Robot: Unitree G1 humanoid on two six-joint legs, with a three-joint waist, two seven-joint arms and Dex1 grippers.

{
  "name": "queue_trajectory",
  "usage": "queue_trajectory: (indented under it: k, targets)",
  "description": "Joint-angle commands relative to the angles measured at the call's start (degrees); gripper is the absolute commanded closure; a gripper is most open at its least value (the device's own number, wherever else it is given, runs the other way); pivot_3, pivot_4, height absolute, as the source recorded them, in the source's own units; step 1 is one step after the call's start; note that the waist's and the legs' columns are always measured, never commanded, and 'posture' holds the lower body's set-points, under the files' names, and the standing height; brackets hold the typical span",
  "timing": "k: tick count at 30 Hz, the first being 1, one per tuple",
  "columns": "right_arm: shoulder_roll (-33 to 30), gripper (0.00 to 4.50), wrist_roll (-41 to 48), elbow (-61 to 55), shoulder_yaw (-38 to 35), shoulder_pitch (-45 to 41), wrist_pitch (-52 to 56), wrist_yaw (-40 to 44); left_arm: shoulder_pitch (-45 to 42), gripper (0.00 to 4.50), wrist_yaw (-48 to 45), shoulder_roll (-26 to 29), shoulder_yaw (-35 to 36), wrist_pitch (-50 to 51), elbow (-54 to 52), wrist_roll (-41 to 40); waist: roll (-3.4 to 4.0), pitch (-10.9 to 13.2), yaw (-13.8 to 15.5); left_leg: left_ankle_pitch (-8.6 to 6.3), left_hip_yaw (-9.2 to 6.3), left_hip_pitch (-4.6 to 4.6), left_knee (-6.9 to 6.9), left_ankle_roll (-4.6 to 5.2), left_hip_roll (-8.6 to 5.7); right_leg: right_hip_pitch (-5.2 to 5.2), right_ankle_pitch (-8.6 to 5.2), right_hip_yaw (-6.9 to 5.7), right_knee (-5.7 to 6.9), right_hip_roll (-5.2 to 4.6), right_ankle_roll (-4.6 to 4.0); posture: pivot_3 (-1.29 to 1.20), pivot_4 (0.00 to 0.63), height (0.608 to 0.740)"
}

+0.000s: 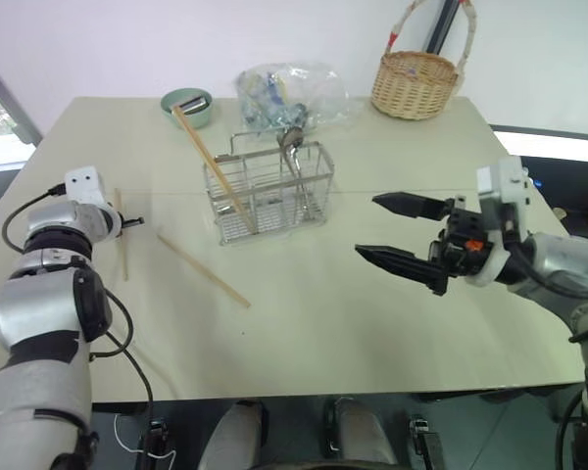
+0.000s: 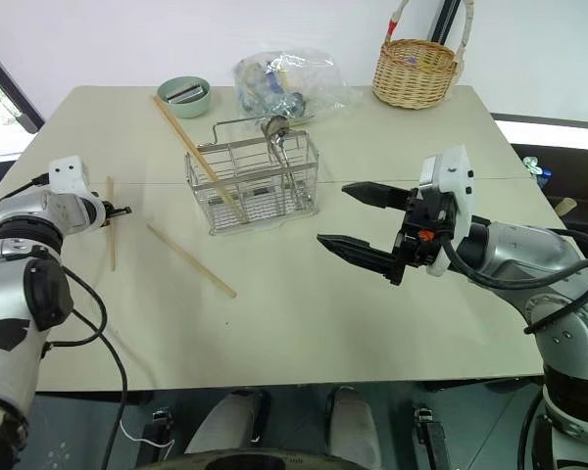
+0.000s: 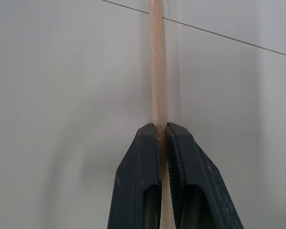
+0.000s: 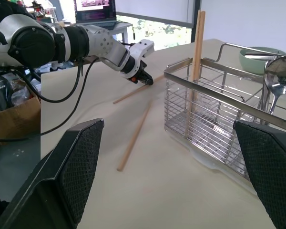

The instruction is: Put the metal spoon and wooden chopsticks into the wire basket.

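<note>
The wire basket stands mid-table. The metal spoon is upright inside it, and two wooden chopsticks lean in its left end. Another chopstick lies loose on the table in front of the basket. A fourth chopstick lies near the left edge, and my left gripper is shut on it, low against the tabletop. My right gripper hovers open to the right of the basket, with nothing between its fingers. It faces the basket and the spoon.
A round wicker basket stands at the back right. A green bowl and a clear plastic bag of items sit behind the wire basket. The table's front edge is bare.
</note>
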Motion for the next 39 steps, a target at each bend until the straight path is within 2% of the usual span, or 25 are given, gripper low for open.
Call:
queue_trajectory:
  k: [1, 7, 12, 17, 22, 26, 30, 34, 39]
  targets:
    - [-0.35, 0.0, 0.93, -0.85, -1.3, -1.19, -0.98, -0.27, -0.19, 4.49, 0.21, 0.01, 1.19, -0.24, -0.08, 0.15, 0.0, 0.0, 0.0, 0.0, 0.0, 0.0, 0.0, 0.0, 0.0, 0.0, 0.0, 0.0, 0.01, 0.0, 0.0, 0.0, 0.15, 0.688]
    - [-0.79, 0.0, -0.07, 0.13, -1.16, -0.98, -1.34, 0.37, -1.89, 4.49, -0.69, 1.12, 1.0, -4.81, -1.98, 1.01, -0.01, 0.0, 0.01, 0.0, 0.0, -0.01, 0.03, 0.0, -0.01, 0.0, 0.0, 0.0, 0.03, 0.0, 0.0, 0.0, 0.15, 0.688]
    - [-3.19, 0.0, -0.55, 0.12, -1.88, -1.27, -1.1, 2.57, -5.15, 4.49, -9.72, 3.76, 0.46, -8.68, -8.57, 0.37, -0.09, 0.02, -0.01, 0.0, 0.0, -0.05, 0.05, 0.0, 0.0, -0.03, 0.0, -0.01, 0.03, 0.0, 0.0, 0.0, 0.15, 0.688]
    - [-4.5, 0.0, 1.37, 1.67, -3.82, -3.59, -0.87, 3.13, -3.65, 4.49, -18.71, 5.66, 3.77, -4.09, -26.88, -6.15, -0.09, 0.03, -0.14, 0.0, 0.02, -0.05, 0.05, -0.01, 0.0, -0.01, 0.0, -0.01, 0.0, -0.04, -0.01, 0.0, 0.15, 0.688]
    - [-4.6, 0.0, 0.33, 2.66, -4.37, -3.81, -1.62, 3.29, -2.58, 4.49, -23.95, 4.91, 11.16, 5.76, -49.99, -19.96, -0.08, 0.04, -0.19, 0.0, -0.02, -0.05, 0.04, -0.01, 0.01, 0.0, 0.01, -0.01, -0.04, -0.06, -0.01, 0.0, 0.15, 0.688]
    - [-4.21, 0.0, -0.05, 3.07, -3.9, -3.98, -2.07, 3.37, -4.15, 4.49, -21.54, 0.24, 12.85, 10.2, -61.44, -27.63, -0.03, 0.02, 0.04, 0.0, -0.02, 0.03, 0.07, -0.01, 0.0, 0.08, 0.0, -0.01, -0.04, -0.05, -0.01, 0.0, 0.15, 0.688]
    - [-4.11, 0.0, -0.28, 3.32, -3.37, -4.46, -2.5, 3.28, -2.47, 4.49, -20.82, -6.01, 10.22, 12.46, -68.43, -31.47, -0.02, 0.02, 0.12, 0.0, -0.14, 0.01, 0.37, -0.01, -0.01, 0.29, 0.0, -0.07, -0.05, 0.0, -0.01, 0.0, 0.15, 0.688]
    - [-3.65, 0.0, -0.36, 3.4, -3.08, -5.43, -2.7, 2.28, 1.91, 4.49, -20.89, -11.21, 7.05, 8.93, -69.36, -29.92, 0.16, -0.03, -0.14, -0.01, -0.08, 0.05, 0.41, 0.01, -0.02, 0.33, 0.0, -0.03, -0.09, 0.01, -0.01, 0.0, 0.15, 0.688]
    - [-3.03, 0.0, 0.48, 3.48, -3.73, -6.63, -2.05, -0.06, 7.57, 4.49, -22.08, -14.59, 1.61, 2.9, -70.31, -25.4, 0.18, 0.01, -0.31, 0.0, -0.03, 0.0, 0.41, 0.01, 0.06, 0.21, 0.01, 0.0, -0.04, 0.1, -0.02, 0.0, 0.15, 0.688]
